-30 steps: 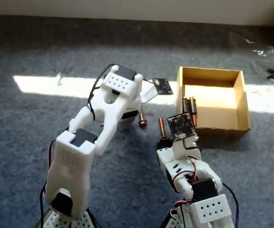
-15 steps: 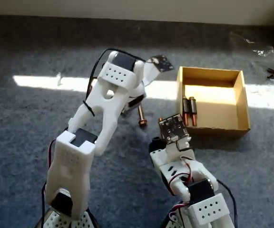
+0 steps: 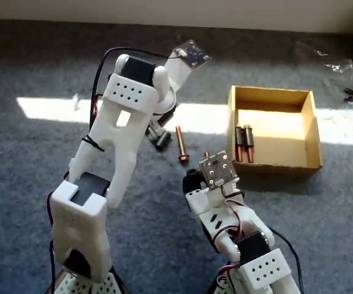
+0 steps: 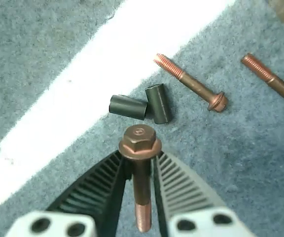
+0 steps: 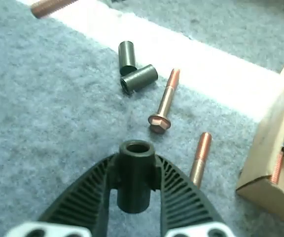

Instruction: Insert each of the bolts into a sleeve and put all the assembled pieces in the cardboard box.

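- On the grey carpet between my two arms, a pair of loose sleeves lies at the edge of a strip of sunlight. They are short, dark and tube-shaped, and they touch each other at an angle.
- Just beside them I see a loose bolt. It is copper-coloured and lies flat, with its threaded end toward the sleeves and its flanged head away from them.
- A second loose bolt lies a little farther off, close to the right arm's wrist. It does not touch the first one.
- My left gripper is raised above the carpet with its jaws closed on the held bolt. The shank is pinched between the ribbed fingers, and the hexagonal head sticks out past the fingertips, above the two sleeves.
- My right gripper is low over the carpet and clamps the held sleeve between its fingers. The sleeve's open bore faces up.
- Off to the right arm's side, the cardboard box sits open-topped on the carpet, partly in the sun.
- Inside it I count two assembled pieces. Each is a bolt in a sleeve, and they lie side by side against the wall nearest the loose bolts.
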You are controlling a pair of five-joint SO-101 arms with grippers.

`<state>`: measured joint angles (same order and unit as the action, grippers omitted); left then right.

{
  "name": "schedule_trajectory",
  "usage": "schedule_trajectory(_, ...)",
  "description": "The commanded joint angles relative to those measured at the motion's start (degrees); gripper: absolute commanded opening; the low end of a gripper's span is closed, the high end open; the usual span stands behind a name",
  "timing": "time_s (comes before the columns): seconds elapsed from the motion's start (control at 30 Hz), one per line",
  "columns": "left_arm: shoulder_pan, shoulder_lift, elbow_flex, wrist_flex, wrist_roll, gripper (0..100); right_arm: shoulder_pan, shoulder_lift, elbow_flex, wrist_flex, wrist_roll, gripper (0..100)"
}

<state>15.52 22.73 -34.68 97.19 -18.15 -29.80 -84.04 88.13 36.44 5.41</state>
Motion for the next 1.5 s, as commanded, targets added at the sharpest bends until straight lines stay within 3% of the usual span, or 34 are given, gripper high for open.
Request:
schedule_trajectory(0.0,0.5,-7.3,3.1,-1.6,0.5,0,-1.5,-0.4,-0.6,-2.2,0.7,0.4)
schedule_trajectory(0.27,0.6,-23.7,23.3,-13.3,2.8,0,-1.5,-0.4,-1.1,-2.8,0.7,0.4)
schedule_trajectory(0.43,0.3,-32.7,33.8,-19.9,3.1,0,-1.6,-0.3,-0.6,-11.6,0.7,0.4)
schedule_trajectory(0.67,0.4,-44.6,41.7,-25.8,8.3,0,-6.5,-0.3,-0.5,-14.9,0.3,0.4)
schedule_trajectory(1.0,0.8,-64.2,59.1,-35.6,9.0,0,-7.3,-0.7,6.8,-25.6,0.2,0.4)
schedule_trajectory(1.2,0.9,-76.4,69.8,-44.6,13.8,0,-7.3,-0.7,7.7,-26.2,0.2,0.4)
schedule_trajectory(1.47,4.4,-81.6,81.1,-55.8,19.7,0,-9.4,-0.7,7.7,-26.3,0.2,0.4)
